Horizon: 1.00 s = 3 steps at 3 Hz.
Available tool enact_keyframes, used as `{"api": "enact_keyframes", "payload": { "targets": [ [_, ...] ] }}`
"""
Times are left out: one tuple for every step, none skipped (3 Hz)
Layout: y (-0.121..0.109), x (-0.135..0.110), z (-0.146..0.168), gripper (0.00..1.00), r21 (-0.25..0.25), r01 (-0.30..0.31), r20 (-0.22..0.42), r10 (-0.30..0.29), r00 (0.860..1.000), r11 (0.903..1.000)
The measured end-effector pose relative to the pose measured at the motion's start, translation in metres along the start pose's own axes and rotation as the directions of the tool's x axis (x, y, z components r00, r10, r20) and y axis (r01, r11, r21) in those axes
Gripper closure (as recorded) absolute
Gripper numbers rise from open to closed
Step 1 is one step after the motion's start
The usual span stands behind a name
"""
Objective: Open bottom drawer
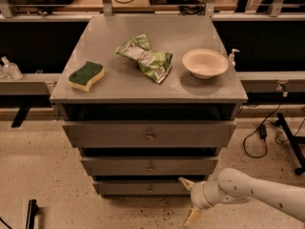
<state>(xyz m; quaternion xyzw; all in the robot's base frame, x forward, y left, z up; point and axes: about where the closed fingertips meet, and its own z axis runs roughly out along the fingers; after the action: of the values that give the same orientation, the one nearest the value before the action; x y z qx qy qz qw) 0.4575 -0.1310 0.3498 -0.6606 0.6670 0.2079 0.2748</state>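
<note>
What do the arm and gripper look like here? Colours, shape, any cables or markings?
Arm: smooth off-white shell with a bulbous rounded joint and a tapering link coming in from the right edge. Gripper, low by the bottom drawer's right end: two pale tan, pointed fingers on a white wrist housing with a thin dark ring. No cables or markings show on it.
</note>
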Motion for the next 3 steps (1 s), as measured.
{"api": "enact_keyframes", "payload": {
  "targets": [
    [0.004, 0.016, 0.01, 0.0, -0.037, 0.041, -0.007, -0.041, 0.999, 0.9985],
    [0.006, 0.039, 0.018, 0.0, -0.047, 0.052, -0.001, -0.052, 0.999, 0.9975],
    [0.002, 0.058, 0.027, 0.0, -0.034, 0.063, 0.018, -0.062, 0.998, 0.9975]
  ]
}}
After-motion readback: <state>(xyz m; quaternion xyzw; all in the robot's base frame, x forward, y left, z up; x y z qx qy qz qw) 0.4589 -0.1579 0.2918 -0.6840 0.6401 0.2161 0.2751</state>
